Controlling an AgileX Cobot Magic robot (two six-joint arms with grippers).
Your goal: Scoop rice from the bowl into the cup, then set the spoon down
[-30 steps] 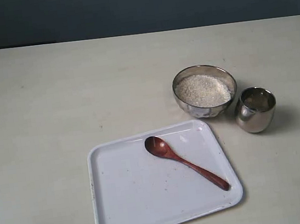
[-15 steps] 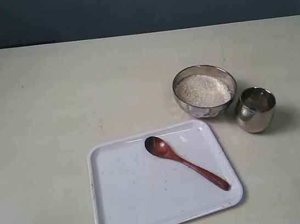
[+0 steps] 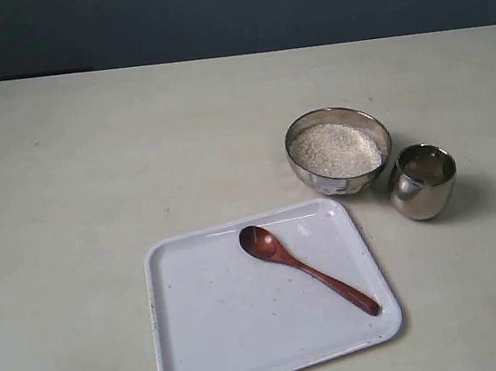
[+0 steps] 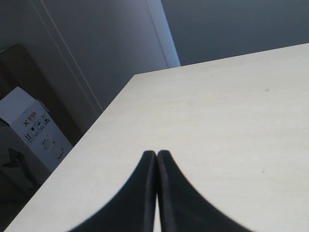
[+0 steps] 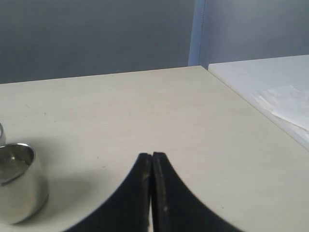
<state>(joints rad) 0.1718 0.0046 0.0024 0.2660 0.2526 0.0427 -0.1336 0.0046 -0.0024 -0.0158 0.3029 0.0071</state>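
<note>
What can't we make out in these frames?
1) Contents of the cup: exterior view, reflections hide them; right wrist view crops it.
2) Specks on the tray: exterior view, too small to identify.
3) Arms: outside the exterior view; wrist views show only the left gripper and right gripper tips.
4) Label on the box: left wrist view, too small to read.

White rectangular tray on pale surface, dark blue-grey wall behind, white printed carton beside the surface
</note>
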